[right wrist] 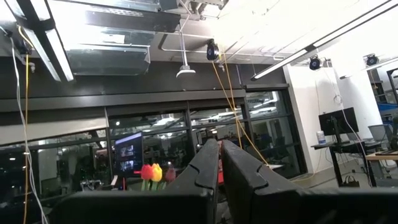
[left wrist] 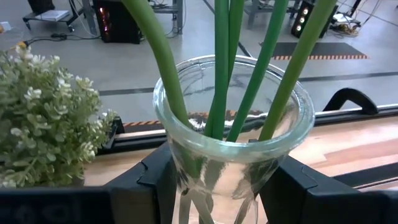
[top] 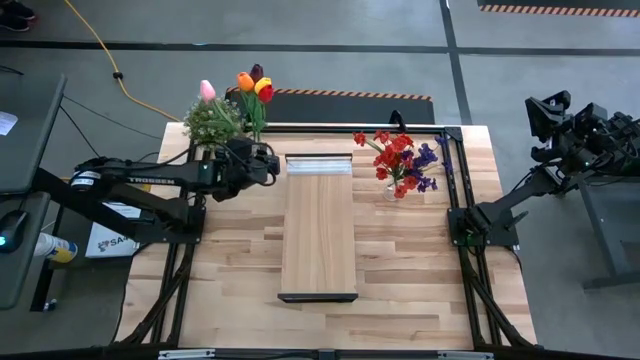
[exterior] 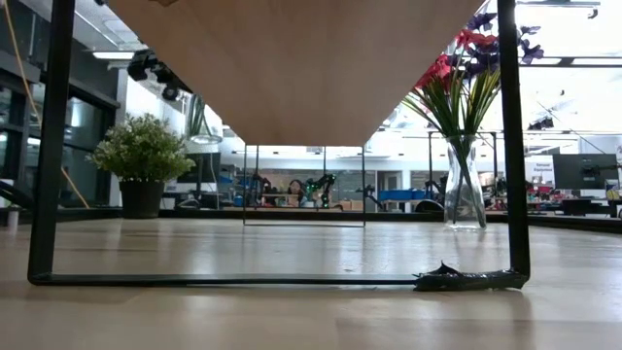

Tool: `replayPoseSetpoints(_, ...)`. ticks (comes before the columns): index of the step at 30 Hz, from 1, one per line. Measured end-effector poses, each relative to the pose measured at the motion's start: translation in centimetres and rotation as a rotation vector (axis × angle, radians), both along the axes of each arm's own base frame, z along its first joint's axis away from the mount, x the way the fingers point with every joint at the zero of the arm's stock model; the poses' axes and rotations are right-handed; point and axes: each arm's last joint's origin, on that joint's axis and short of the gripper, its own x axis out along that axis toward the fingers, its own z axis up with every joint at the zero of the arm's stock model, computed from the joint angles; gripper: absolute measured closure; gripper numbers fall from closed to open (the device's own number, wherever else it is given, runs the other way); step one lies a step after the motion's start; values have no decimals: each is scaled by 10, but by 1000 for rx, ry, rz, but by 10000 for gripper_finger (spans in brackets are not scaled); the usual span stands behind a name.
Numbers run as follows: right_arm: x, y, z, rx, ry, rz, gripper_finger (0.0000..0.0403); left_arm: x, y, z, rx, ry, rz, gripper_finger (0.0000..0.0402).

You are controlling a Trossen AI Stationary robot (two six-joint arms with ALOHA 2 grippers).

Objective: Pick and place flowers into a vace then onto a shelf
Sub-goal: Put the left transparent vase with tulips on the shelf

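A clear glass vase of tulips is held between the fingers of the left gripper, just beside the pale-strip end of the shelf and close to the potted plant. A slip is judged the main risk: the glass is smooth and the stems stand tall, so a quick swing could tilt the load or brush the plant. The raised plank could also be caught by the vase base if it is not lifted high enough. The right gripper is closed on nothing and is parked well off the table's right side. Two vases are counted, the second standing by the shelf with red and purple sprays. Five tulips appear to be present, though the dark one is hard to make out. One shelf, one plant and two arms are seen.
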Motion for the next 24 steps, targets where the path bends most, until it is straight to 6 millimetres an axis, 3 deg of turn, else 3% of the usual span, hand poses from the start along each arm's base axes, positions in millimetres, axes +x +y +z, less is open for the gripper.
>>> replayPoseSetpoints(24,0,0,0,0,0,0,391,7,0,58,4,-96,-69,193)
